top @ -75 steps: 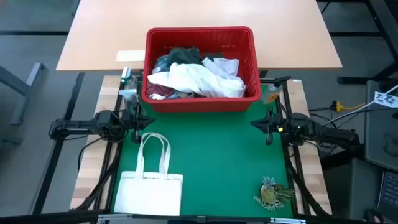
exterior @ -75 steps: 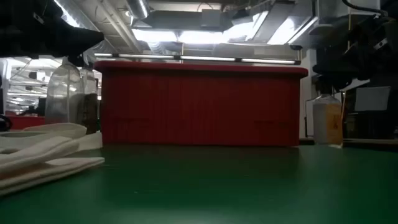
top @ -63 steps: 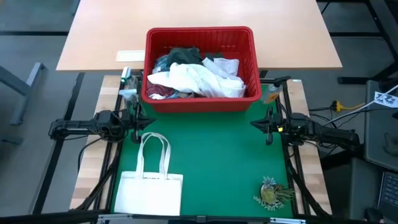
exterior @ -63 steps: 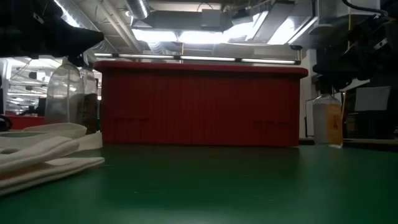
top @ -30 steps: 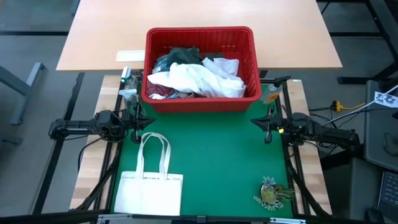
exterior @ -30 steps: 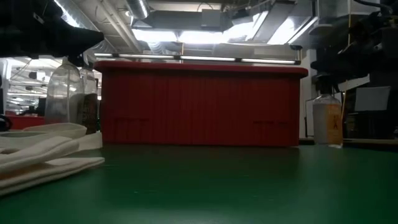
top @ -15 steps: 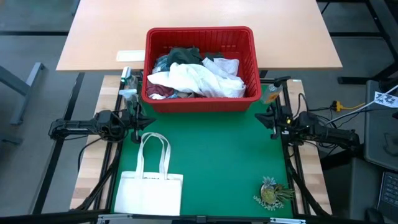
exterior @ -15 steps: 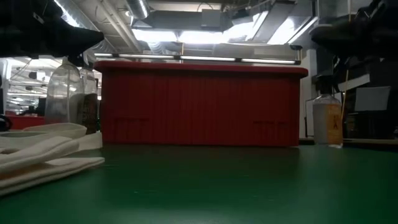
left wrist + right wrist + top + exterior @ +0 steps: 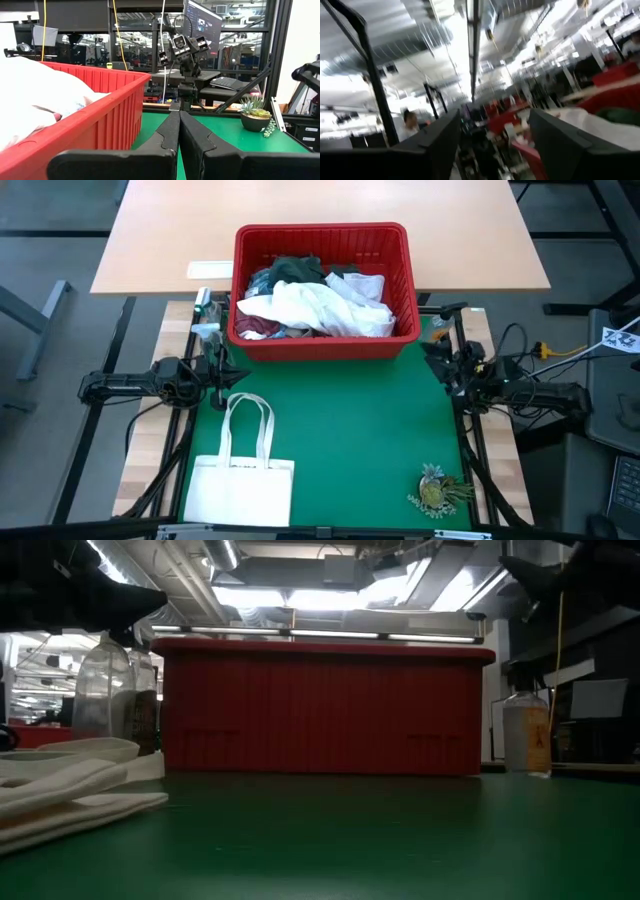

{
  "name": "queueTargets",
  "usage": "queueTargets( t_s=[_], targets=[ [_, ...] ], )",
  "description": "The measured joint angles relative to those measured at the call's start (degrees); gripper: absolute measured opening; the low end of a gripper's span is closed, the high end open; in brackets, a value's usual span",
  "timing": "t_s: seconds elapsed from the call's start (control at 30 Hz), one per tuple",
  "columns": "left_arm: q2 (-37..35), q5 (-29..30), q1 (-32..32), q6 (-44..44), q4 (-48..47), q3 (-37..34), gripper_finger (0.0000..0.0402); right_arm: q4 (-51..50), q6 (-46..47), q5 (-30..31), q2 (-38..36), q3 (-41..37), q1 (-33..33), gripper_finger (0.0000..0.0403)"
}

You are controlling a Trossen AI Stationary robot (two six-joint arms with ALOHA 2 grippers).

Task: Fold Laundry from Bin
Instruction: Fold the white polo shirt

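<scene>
Red bin [image 9: 322, 290] at the far edge of the green tabletop [image 9: 350, 440], laundry [image 9: 318, 305] heaped inside, right gripper [image 9: 437, 358] just beside its corner — fingers spread wide, empty, left gripper [image 9: 222, 372] parked, fingers pressed together

The bin [image 9: 321, 340] sits at the mat's [image 9: 350, 440] far edge with the laundry [image 9: 315, 305] in it, the left gripper [image 9: 222, 374] and right gripper [image 9: 440, 364] flank its near corners, the tote [image 9: 240, 485] lies near-left, and the plant [image 9: 437, 490] near-right.
</scene>
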State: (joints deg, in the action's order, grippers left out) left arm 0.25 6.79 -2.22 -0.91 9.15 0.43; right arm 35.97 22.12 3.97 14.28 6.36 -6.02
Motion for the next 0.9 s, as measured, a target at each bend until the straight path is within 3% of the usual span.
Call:
queueTargets(
  t_s=[0.17, 0.3, 0.5, 0.67, 0.9],
  targets=[
    [0.0, 0.0, 0.0, 0.0, 0.0, 0.0, 0.0004, -0.4, -5.4, 0.3, 13.3, 7.5, 0.0, 0.0252],
    [0.0, 0.0, 0.0, 0.0, 0.0, 0.0, 0.0004, -2.3, -13.6, 4.6, 25.5, 16.1, 0.0, 0.0249],
    [0.0, 0.0, 0.0, 0.0, 0.0, 0.0, 0.0004, -15.7, -24.1, 10.9, 41.9, 33.3, -3.0, 0.0249],
    [0.0, 0.0, 0.0, 0.0, -0.1, 0.0, 0.0004, -25.7, -24.4, 10.4, 54.9, 47.3, -8.1, 0.0248],
    [0.0, 0.0, 0.0, 0.0, -0.1, 0.0, 0.0004, -27.2, -32.2, 6.0, 70.5, 61.8, -13.3, 0.0248]
  ],
)
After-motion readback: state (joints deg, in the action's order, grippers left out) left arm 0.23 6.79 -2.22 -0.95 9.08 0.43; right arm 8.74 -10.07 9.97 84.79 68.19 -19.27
